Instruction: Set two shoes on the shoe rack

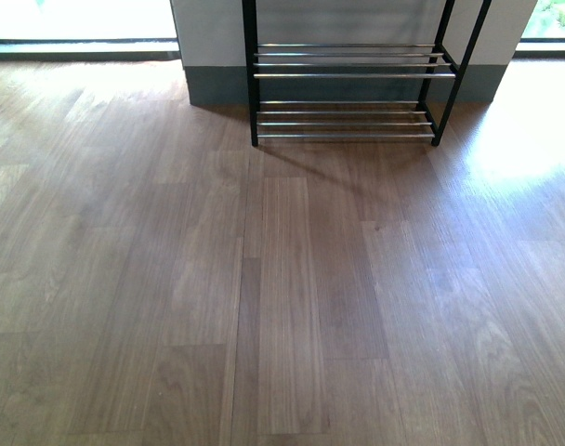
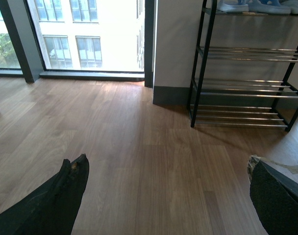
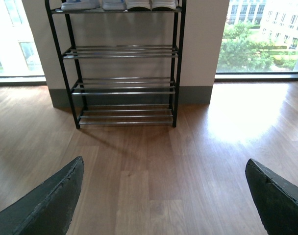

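Both shoes [image 3: 119,4] appear already set on the top tier of the shoe rack [image 3: 122,51], its lower tiers bare, while the left gripper [image 2: 166,186] and right gripper [image 3: 163,196] hang spread and empty, so little seems left.

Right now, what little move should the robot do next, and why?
Probably just draw both arms back to rest. Shoes with white soles already sit on the top shelf of the shoe rack, and the left hand and right hand are both open and empty, so nothing seems left to carry.
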Robot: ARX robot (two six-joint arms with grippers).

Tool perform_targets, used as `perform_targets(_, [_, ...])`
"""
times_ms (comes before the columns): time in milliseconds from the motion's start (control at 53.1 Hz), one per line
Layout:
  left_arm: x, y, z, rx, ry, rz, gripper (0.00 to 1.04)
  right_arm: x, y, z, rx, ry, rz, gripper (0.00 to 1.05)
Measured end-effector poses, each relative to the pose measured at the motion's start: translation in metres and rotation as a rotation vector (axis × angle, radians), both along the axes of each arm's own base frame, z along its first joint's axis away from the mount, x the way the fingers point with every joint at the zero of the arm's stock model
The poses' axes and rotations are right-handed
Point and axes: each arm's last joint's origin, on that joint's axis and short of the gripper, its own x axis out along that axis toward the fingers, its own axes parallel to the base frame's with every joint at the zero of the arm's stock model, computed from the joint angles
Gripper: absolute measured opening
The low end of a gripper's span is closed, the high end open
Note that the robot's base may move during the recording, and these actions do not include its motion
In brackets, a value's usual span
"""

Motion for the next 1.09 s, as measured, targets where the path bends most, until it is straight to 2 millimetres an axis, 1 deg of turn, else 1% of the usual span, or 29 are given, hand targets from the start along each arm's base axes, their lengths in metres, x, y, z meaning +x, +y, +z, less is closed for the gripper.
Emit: perform_targets(1092, [0.0000, 0.0000, 0.0000, 0.000, 0.000, 0.000, 0.95, -0.0001, 0.0000, 0.0001, 0.000, -0.001, 0.000, 0.96])
